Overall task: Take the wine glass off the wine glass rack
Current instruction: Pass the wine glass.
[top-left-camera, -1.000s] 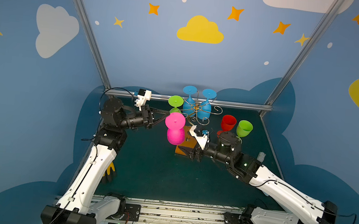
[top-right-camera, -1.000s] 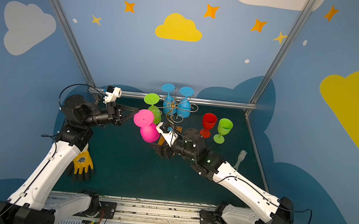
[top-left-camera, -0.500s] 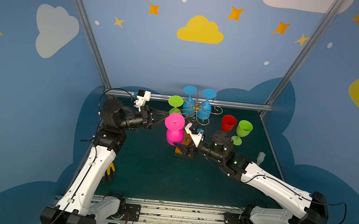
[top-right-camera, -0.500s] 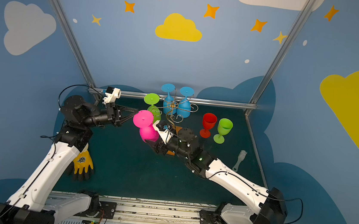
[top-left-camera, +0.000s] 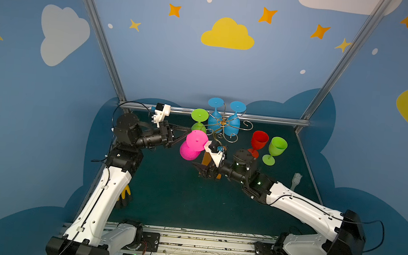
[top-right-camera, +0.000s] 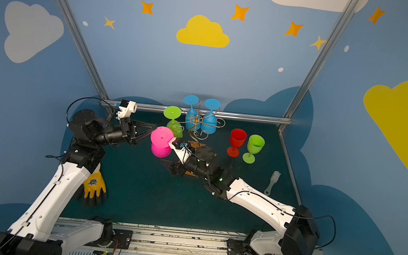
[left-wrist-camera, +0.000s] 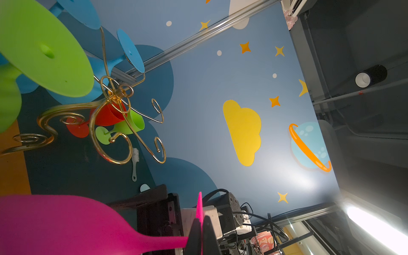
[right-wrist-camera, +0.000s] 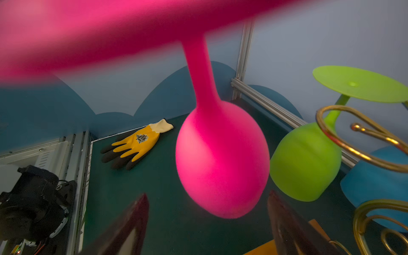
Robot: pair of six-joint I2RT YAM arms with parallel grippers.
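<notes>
Pink wine glass (top-left-camera: 194,145): upside down, foot uppermost, bowl hanging free above the desk; just beside the rack on the left arm's side, no wire around the stem.
Left claw (top-left-camera: 184,136): closed tight on the edge of the pink foot, disc nipped between both fingers.
Right claw (top-left-camera: 199,169): spread wide, holding nothing; low under the pink bowl, one finger to each side, clear of it in the right wrist view.
Rack (top-left-camera: 223,123): gold wire stand, upright on an orange wooden base; hanging green glass (top-left-camera: 199,115) and two blue glasses (top-left-camera: 214,120) upside down in its scroll arms.
Desk (top-left-camera: 165,201): dark green; red glass (top-left-camera: 259,139) and standing green glass (top-left-camera: 277,146) upright, side by side, right of the rack; yellow glove (top-right-camera: 94,185) by the left arm; white brush (top-right-camera: 273,179) near the right edge.
</notes>
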